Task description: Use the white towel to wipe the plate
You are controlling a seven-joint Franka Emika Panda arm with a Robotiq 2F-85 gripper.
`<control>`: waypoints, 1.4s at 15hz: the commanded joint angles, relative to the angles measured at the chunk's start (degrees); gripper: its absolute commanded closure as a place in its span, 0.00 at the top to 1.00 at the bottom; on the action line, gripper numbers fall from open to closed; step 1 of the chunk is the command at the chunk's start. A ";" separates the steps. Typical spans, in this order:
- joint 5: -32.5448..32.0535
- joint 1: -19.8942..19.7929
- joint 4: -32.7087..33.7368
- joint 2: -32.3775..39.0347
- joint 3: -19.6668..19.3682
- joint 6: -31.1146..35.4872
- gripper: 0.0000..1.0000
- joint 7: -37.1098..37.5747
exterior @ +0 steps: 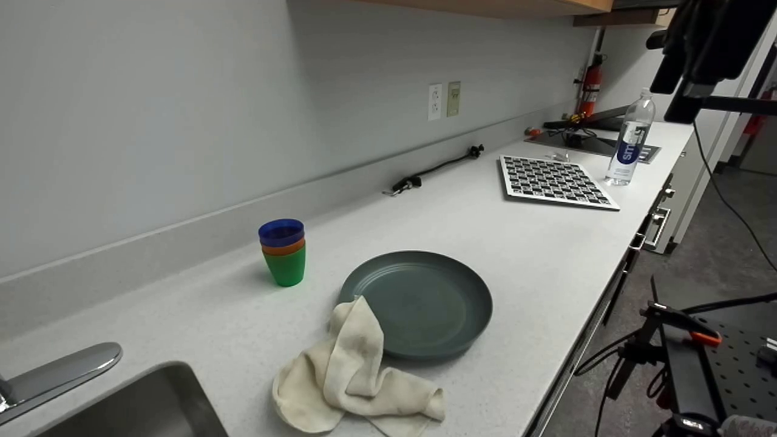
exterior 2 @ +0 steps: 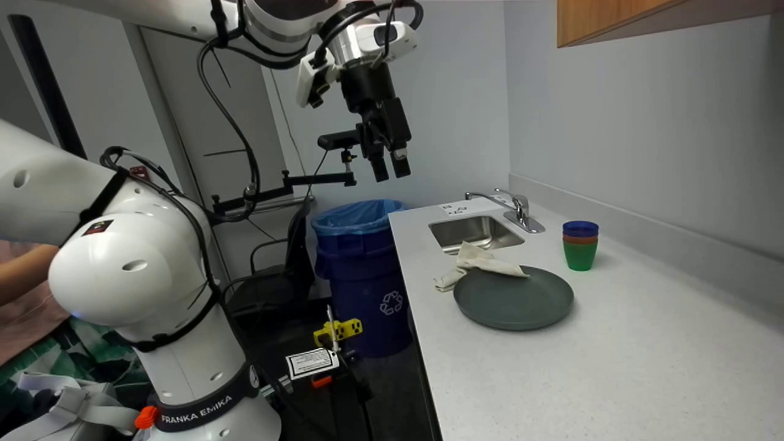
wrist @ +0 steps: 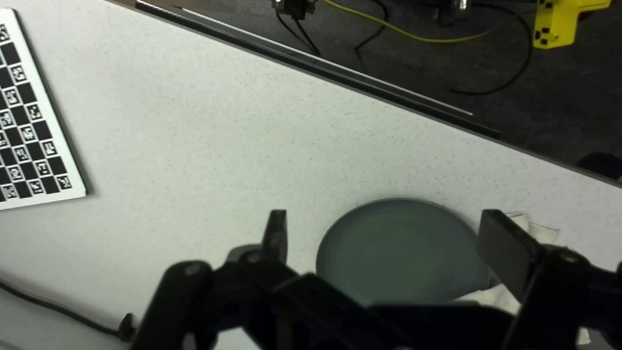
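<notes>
The dark green plate (exterior: 434,303) lies flat on the white counter; it also shows in an exterior view (exterior 2: 514,304) and in the wrist view (wrist: 398,248). The off-white towel (exterior: 352,382) is crumpled at the plate's sink-side edge, with one part lying over the rim and the rest on the counter. It also shows in an exterior view (exterior 2: 484,263) and partly in the wrist view (wrist: 500,296), where a finger covers some of it. My gripper (exterior 2: 392,174) is high above the counter, away from plate and towel. In the wrist view its fingers (wrist: 385,214) are wide apart with nothing between them.
Stacked blue, orange and green cups (exterior: 284,254) stand near the wall beside the plate. A sink (exterior 2: 478,234) with a faucet (exterior 2: 520,211) lies beyond the towel. A checkered board (exterior: 555,181), a water bottle (exterior: 631,142) and a black cable (exterior: 446,164) are farther along. A cabinet (exterior 2: 643,21) overhangs.
</notes>
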 commanded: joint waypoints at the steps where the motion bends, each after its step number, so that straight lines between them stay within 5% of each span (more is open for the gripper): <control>1: 4.30 2.59 -0.57 -0.12 -2.60 2.48 1.00 -1.19; 2: 3.14 0.39 7.40 11.46 -3.62 6.50 1.00 -2.93; 8: 8.81 2.43 19.50 27.70 -7.52 16.25 1.00 -8.27; 15: 20.09 2.14 41.66 49.85 -6.46 9.56 1.00 -16.43; 16: 17.97 1.46 33.20 43.16 -6.25 14.42 1.00 -14.61; 21: 18.50 1.48 39.06 48.96 -5.61 11.65 1.00 -14.55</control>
